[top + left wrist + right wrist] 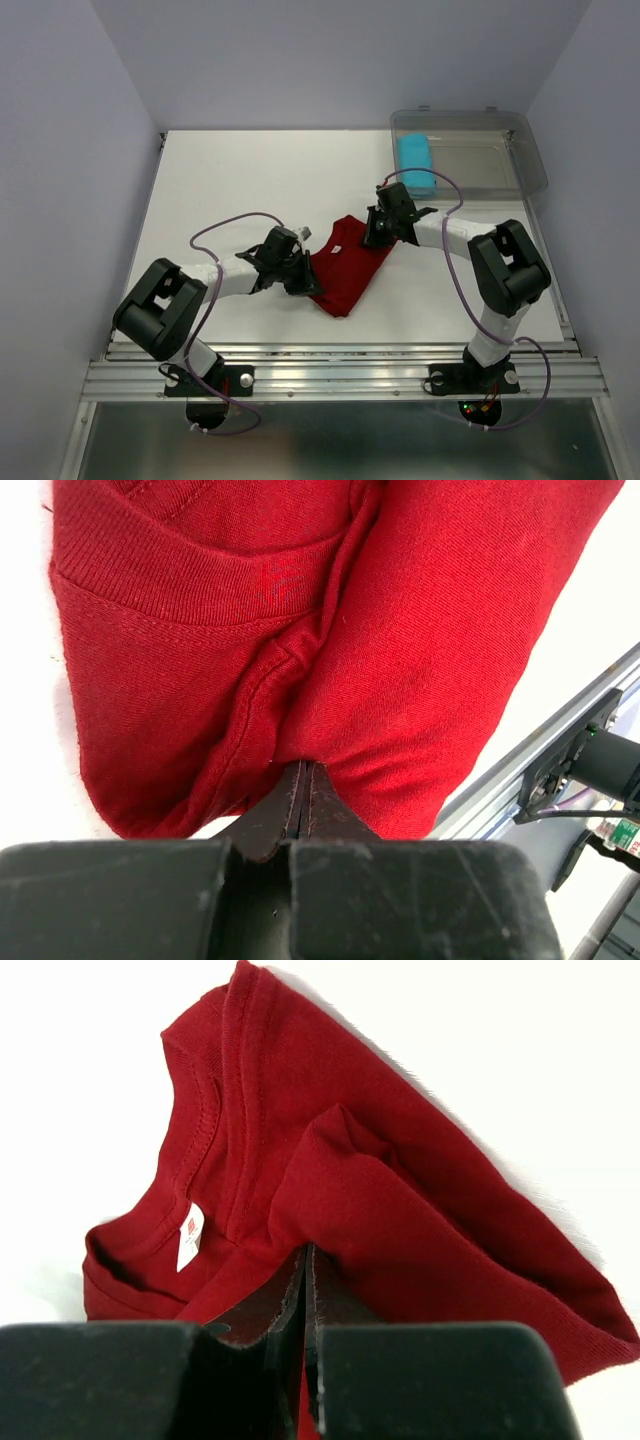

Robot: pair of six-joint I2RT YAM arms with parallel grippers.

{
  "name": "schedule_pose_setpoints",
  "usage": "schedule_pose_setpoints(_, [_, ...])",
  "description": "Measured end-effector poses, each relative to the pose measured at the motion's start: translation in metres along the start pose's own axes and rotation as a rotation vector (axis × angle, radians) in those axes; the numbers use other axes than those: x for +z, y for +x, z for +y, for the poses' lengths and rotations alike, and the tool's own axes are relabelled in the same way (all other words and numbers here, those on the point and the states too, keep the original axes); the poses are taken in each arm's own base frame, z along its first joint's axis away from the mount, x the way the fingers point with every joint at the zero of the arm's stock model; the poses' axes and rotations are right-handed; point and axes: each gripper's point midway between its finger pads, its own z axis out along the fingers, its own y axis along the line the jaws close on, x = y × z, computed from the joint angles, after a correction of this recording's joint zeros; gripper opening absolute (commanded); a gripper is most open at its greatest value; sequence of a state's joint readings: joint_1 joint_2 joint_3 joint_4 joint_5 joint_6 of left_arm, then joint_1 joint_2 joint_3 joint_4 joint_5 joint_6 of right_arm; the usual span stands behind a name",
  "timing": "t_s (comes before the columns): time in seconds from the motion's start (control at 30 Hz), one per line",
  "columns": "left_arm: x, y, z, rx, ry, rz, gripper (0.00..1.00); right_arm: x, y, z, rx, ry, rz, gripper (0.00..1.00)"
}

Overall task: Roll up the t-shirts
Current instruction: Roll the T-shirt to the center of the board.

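Top external view: the dark red t-shirt (350, 272) lies crumpled on the white table (220, 190), a little toward 5 o'clock of its centre. The left gripper (302, 277) meets the shirt's 9 o'clock edge; the right gripper (377, 233) meets its 1 o'clock corner. The cyan-blue t-shirt (416, 164), a compact roll, sits in the left end of the clear bin (500, 160) at the table's 1 o'clock corner, well apart from both grippers.

Left wrist view: the 2 fingers (275, 815) are pressed together with no gap, and the red cloth puckers into their tips - a pinch on a thin fold. The ribbed collar band runs across at 10 o'clock. The table's near rail shows at 4 o'clock.

Right wrist view: the jaws are likewise closed to a slit, and a raised fold of the red shirt starts right at the tips - cloth gripped. The collar and its white label (190, 1238) lie at 9 o'clock of the tips.
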State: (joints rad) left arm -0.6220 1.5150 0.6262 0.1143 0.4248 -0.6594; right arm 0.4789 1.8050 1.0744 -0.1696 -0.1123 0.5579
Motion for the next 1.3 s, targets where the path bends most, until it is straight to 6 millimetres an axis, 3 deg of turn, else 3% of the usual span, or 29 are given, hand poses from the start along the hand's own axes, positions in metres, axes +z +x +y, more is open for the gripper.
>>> schedule_pose_setpoints(0.2, [-0.001, -0.004, -0.003, 0.012, -0.003, 0.002, 0.00, -0.014, -0.007, 0.009, -0.024, -0.033, -0.019, 0.07])
schedule_pose_setpoints(0.43, [-0.014, -0.041, -0.023, 0.063, 0.017, -0.072, 0.00, -0.048, -0.021, 0.040, -0.070, -0.118, -0.086, 0.09])
schedule_pose_setpoints(0.6, [-0.020, -0.061, -0.024, 0.064, 0.019, -0.116, 0.00, -0.050, 0.005, 0.064, -0.126, -0.153, -0.038, 0.09])
schedule_pose_setpoints(0.8, [-0.002, -0.052, -0.004, 0.030, -0.028, -0.062, 0.00, -0.045, 0.034, 0.082, -0.175, -0.171, 0.023, 0.08])
schedule_pose_setpoints(0.9, [0.018, -0.042, 0.012, -0.014, -0.050, 0.005, 0.00, -0.036, 0.051, 0.083, -0.187, -0.159, 0.063, 0.08])
schedule_pose_setpoints(1.07, [0.022, -0.047, 0.010, -0.019, -0.035, 0.001, 0.00, -0.014, 0.080, 0.076, -0.211, -0.120, 0.140, 0.07])
schedule_pose_setpoints(1.3, [0.022, -0.050, 0.012, -0.033, -0.020, 0.005, 0.00, -0.009, 0.081, 0.068, -0.248, -0.089, 0.141, 0.08])
